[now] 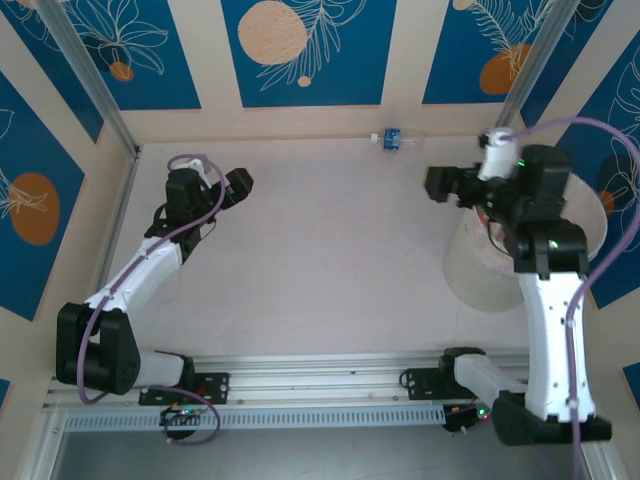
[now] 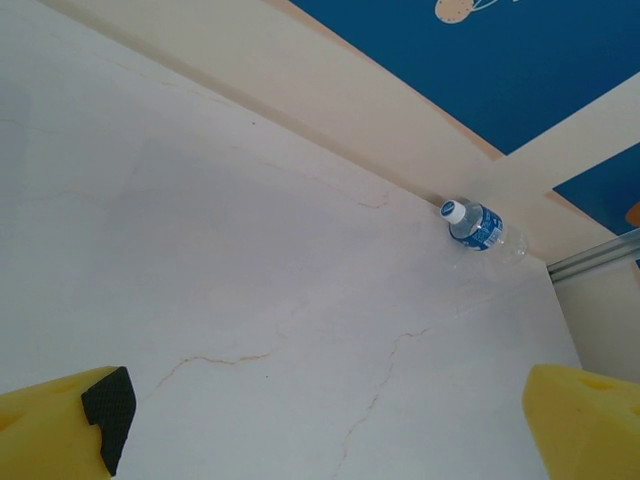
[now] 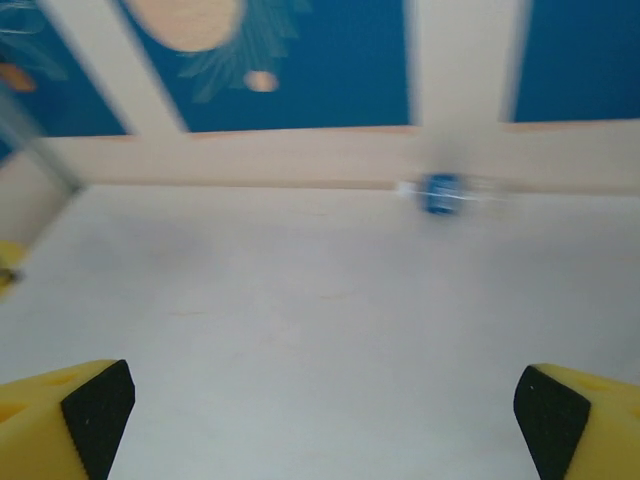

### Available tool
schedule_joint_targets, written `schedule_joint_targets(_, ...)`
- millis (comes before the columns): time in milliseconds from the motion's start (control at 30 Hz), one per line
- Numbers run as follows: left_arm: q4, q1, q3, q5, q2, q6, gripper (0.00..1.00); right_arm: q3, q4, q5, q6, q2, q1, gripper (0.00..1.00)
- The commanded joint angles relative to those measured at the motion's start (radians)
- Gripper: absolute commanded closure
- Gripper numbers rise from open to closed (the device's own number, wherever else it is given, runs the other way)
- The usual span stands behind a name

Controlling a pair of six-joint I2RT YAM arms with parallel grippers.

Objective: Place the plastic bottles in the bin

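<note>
Right fingers [image 3: 48,428] yellow, black-padded, apart | bottle [image 2: 478,226] clear, blue-labelled | bin [image 1: 468,285] round, translucent

Both arms extended forward, left end effector [image 1: 238,184] and right end effector [image 1: 441,186] empty, jaws spread wide.

Seen from above, the right arm [image 1: 552,300] lies across the bin [image 1: 466,272] at the right of the frame. Only the bin's pale left side and a sliver past the arm can be seen, and whatever lies inside is mostly covered. The bottle [image 1: 393,138] at the upper middle is too small for its label to be read. In the right wrist view the same bottle [image 3: 441,192] is a soft blue smear, and the whole picture is blurred. The left hand [image 2: 325,415] has its yellow fingers [image 2: 585,425] cut off at the bottom corners, and so does the right hand [image 3: 320,405].
</note>
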Motion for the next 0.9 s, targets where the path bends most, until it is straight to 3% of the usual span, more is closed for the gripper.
schedule_joint_targets(0, -0.01, 0.013, -0.014, -0.009, -0.008, -0.008, 0.0, 0.017, 0.156, 0.068, 0.071, 0.145, 0.16, 0.0)
schedule_joint_targets(167, -0.005, 0.02, -0.04, -0.007, -0.021, -0.015, 0.0, 0.116, 0.251, 0.172, 0.132, 0.424, 0.238, 0.0)
schedule_joint_targets(367, 0.075, 0.022, -0.049, 0.117, 0.005, -0.008, 0.0, 0.299, 0.304, 0.218, 0.186, 0.726, 0.234, 0.0)
schedule_joint_targets(533, 0.101, 0.021, -0.049, 0.162, 0.022, -0.012, 0.0, 0.619, 0.202, 0.191, 0.124, 1.053, 0.223, 0.01)
schedule_joint_targets(667, 0.101, 0.021, -0.054, 0.15, 0.02, -0.004, 0.0, 0.956, 0.082, 0.256, 0.069, 1.318, 0.212, 0.0)
schedule_joint_targets(767, 0.102, 0.024, -0.054, 0.141, 0.026, -0.002, 0.0, 1.097, 0.062, 0.276, 0.065, 1.435, 0.186, 0.0)
schedule_joint_targets(867, 0.111, 0.022, -0.053, 0.133, 0.039, 0.001, 0.0, 1.087, 0.117, 0.257, 0.065, 1.459, 0.151, 0.0)
